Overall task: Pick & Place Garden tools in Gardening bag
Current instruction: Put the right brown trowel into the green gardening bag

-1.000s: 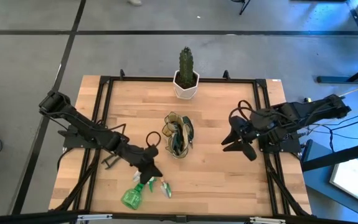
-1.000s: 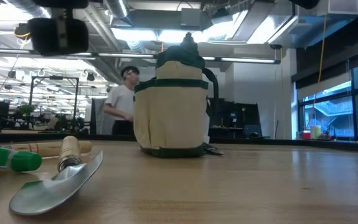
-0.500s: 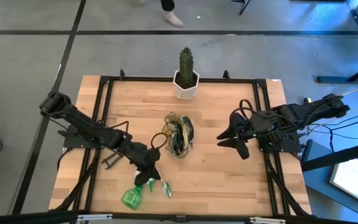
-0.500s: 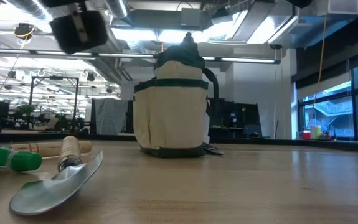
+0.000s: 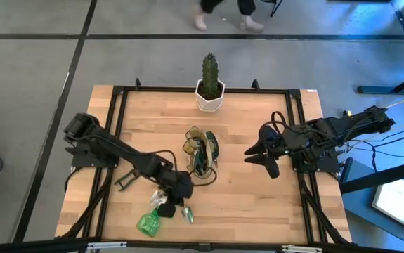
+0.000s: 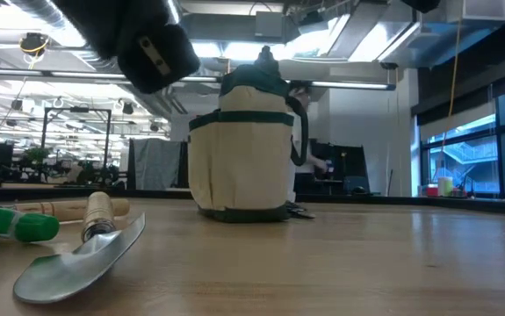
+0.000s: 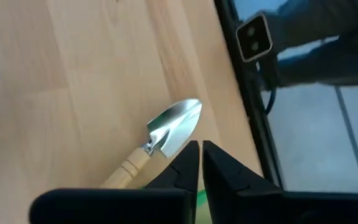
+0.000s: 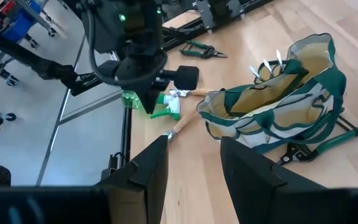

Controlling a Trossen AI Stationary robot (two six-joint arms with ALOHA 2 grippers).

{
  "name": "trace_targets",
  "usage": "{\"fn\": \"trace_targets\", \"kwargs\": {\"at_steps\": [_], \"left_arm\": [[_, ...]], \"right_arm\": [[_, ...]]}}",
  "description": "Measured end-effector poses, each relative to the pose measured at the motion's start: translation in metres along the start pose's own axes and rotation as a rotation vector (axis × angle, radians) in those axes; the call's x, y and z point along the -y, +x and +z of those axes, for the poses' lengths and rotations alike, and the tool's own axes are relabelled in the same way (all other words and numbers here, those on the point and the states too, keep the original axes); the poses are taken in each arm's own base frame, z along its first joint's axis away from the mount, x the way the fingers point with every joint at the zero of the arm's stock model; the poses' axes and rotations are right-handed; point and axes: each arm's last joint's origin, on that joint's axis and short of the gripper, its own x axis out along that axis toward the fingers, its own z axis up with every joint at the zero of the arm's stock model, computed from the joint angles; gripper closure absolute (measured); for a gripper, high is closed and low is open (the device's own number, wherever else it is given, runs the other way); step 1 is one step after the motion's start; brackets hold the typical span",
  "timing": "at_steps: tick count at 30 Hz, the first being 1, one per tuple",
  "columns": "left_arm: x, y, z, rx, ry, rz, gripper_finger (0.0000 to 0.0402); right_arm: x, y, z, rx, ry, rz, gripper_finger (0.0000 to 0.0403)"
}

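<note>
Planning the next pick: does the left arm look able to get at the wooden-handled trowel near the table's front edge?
Probably yes. The left gripper hangs just above the trowel with nothing between them, but its fingers are shut and must open first.

My left arm hides the trowel's [image 5: 185, 211] handle from above; the bag [image 6: 240, 145] blocks most of a person [image 6: 303, 149] behind.

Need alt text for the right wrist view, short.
An olive-green and tan fabric gardening bag stands open on the wooden table, seen between the right gripper's open dark fingers. Beyond it the left gripper, shut, hangs over a translucent green spray bottle and a wooden-handled trowel; dark-handled pruning shears lie farther off.
</note>
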Motion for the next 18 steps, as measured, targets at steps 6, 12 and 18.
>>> {"fn": "trace_targets", "kwargs": {"at_steps": [6, 12, 18], "left_arm": [[-0.0032, 0.0035, -0.0073, -0.073, 0.063, 0.036, 0.0317], [0.0017, 0.0055, -0.0096, -0.067, 0.155, 0.113, 0.0241], [0.0034, 0.0078, -0.0102, -0.058, 0.300, 0.208, 0.0190]], "right_arm": [[0.0006, 0.0000, 0.0004, 0.015, 0.022, -0.021, 0.0253], [0.0006, 0.0001, 0.0004, 0.015, 0.026, -0.021, 0.0253], [0.0007, 0.0003, 0.0005, 0.019, 0.032, -0.027, 0.0254]]}}
